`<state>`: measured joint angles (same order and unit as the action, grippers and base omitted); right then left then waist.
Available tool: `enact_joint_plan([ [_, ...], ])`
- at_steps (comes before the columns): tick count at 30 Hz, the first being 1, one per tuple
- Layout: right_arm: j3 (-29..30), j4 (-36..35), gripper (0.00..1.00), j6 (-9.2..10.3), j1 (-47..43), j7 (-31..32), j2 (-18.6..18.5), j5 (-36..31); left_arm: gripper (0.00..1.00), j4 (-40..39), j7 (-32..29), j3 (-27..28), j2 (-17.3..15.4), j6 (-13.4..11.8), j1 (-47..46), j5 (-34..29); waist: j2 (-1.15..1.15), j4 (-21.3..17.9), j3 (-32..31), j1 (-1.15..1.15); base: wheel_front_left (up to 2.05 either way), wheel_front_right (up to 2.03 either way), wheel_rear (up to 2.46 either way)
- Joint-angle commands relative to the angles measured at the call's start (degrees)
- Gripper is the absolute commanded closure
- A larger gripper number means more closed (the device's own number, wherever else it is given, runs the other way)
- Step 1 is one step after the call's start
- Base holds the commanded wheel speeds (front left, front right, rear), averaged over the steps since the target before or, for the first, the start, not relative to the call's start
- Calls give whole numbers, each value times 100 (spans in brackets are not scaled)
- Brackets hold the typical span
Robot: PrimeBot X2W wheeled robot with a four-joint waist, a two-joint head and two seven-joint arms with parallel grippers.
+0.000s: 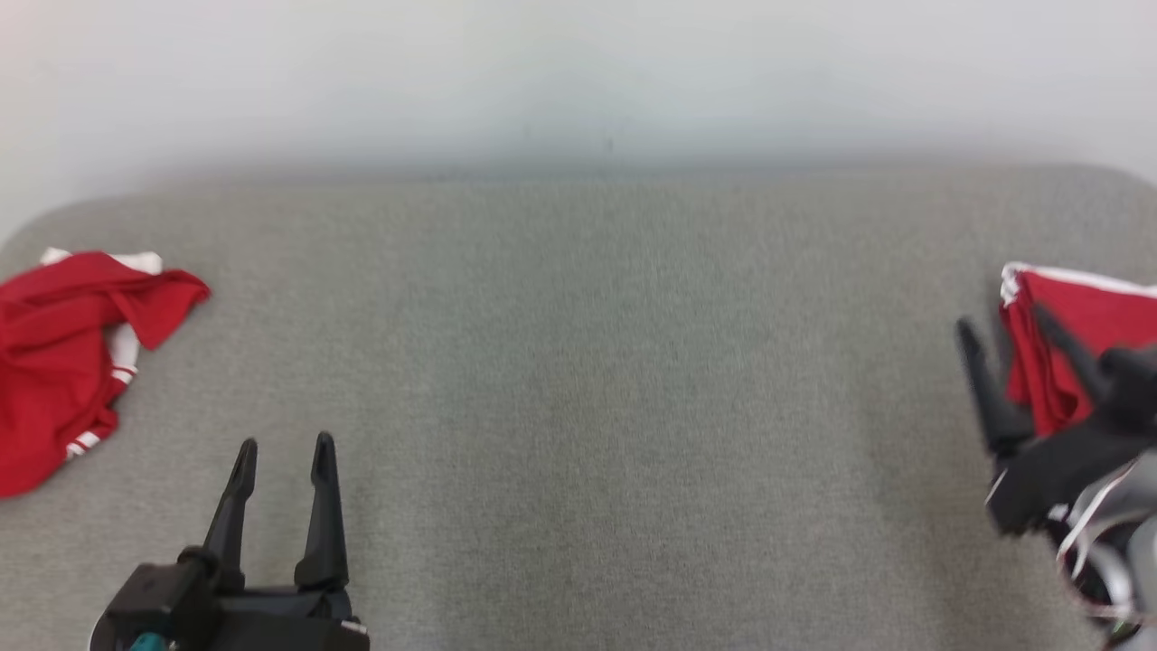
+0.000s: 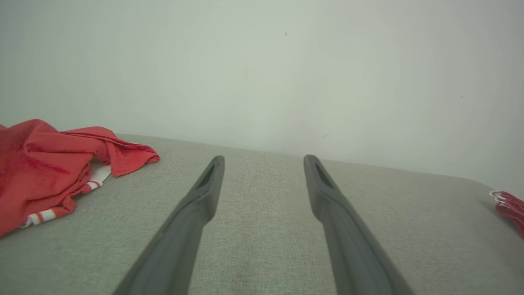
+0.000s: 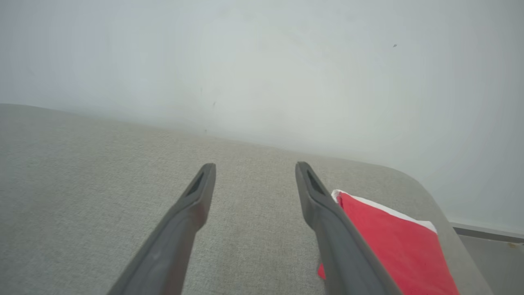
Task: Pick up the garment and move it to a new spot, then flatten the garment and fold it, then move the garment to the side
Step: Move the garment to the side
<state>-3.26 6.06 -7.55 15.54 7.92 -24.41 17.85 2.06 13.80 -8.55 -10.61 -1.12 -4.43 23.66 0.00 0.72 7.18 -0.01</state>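
At the right edge of the grey surface (image 1: 578, 380), the folded red garment (image 1: 1116, 312) is lying, white-trimmed edge facing the wall (image 1: 578, 72), long axis cut off by the frame; right gripper (image 1: 1003, 321), just beside it, and left gripper (image 1: 285, 445) are gaping wide, grasping nothing

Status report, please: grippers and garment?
Left gripper open, empty. Right gripper open beside folded garment. Crumpled garment far left. Nothing in the way.

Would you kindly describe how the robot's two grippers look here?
The left gripper has two long, tapered, matte black fingers on a black body with a small teal patch at its base. The right gripper, blurred, matches it, with white and grey cables looped by its wrist.
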Motion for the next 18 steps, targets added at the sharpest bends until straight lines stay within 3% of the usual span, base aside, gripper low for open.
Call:
enact_joint_plan([
  [1,29,-106,0,13,-167,-53,89,-35,0,4,45,37,16,-41,106,-39,0,126,-473,1,0,0,0],
  [11,360,-787,0,13,-1437,-311,1376,-199,0,9,96,162,-5,-168,666,-18,0,91,-944,1,0,0,0],
  [18,722,-940,0,13,-2009,-572,2025,-310,0,0,134,219,6,115,960,4,0,88,-1035,1,0,0,0],
])
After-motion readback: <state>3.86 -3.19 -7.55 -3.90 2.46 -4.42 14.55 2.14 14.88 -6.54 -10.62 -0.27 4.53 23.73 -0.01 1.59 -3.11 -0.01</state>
